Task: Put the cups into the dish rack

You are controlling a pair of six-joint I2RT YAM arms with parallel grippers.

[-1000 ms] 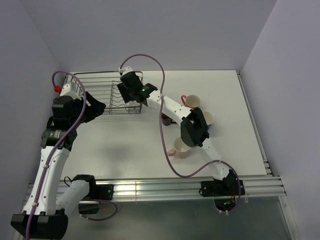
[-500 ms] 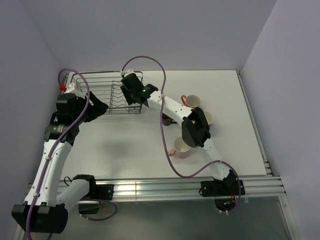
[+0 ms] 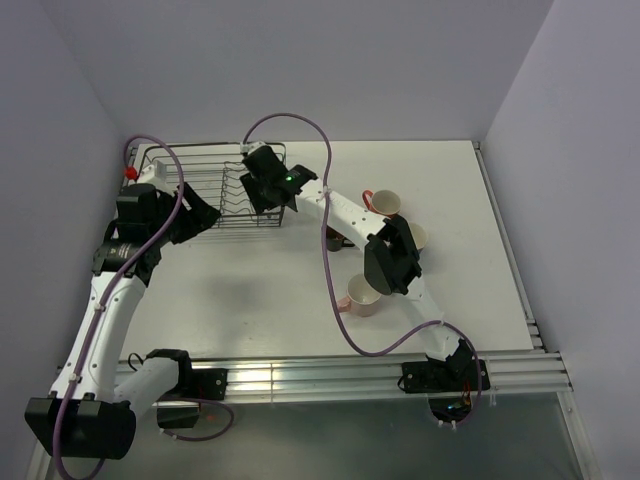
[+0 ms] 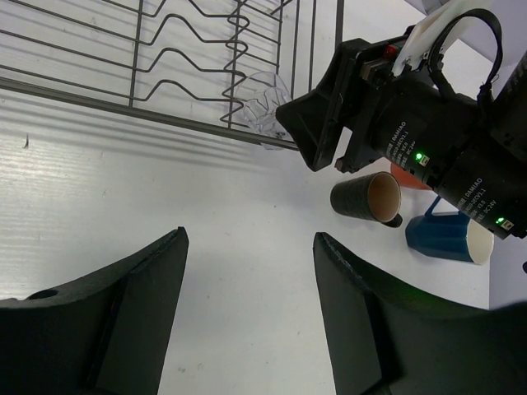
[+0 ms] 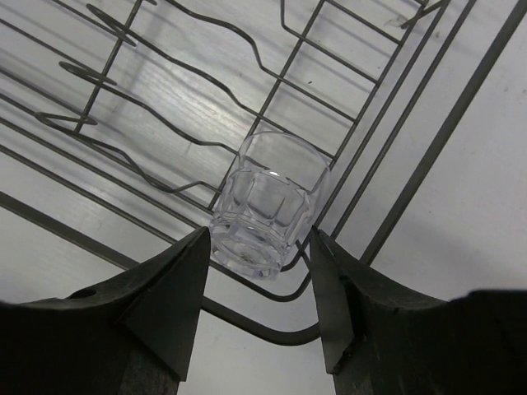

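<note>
The dish rack [image 3: 200, 147] stands at the back left. A clear glass tumbler [image 5: 268, 197] lies tilted in its right front corner, on the wires [image 5: 281, 336]. My right gripper [image 5: 258, 233] is part open around the tumbler's base, one fingertip on each side. In the left wrist view the tumbler [image 4: 262, 103] sits at that gripper's tip. My left gripper [image 4: 249, 234] hangs open and empty over bare table, in front of the rack [image 4: 82, 98]. On the table stand the dark brown cup [image 4: 368, 197], blue cup [image 4: 449, 237], orange cup [image 3: 385, 203] and pink cup [image 3: 362, 297].
The right arm stretches diagonally across the table [image 3: 250, 290] and passes over the group of cups, partly hiding the blue and brown ones. Walls close in the table at the back and on both sides. The rack's upright dividers [image 5: 123, 123] fill its right part.
The left arm has drawn its gripper a little closer to the rack's front left. The right gripper has stayed over the rack's right end, hardly moving.
</note>
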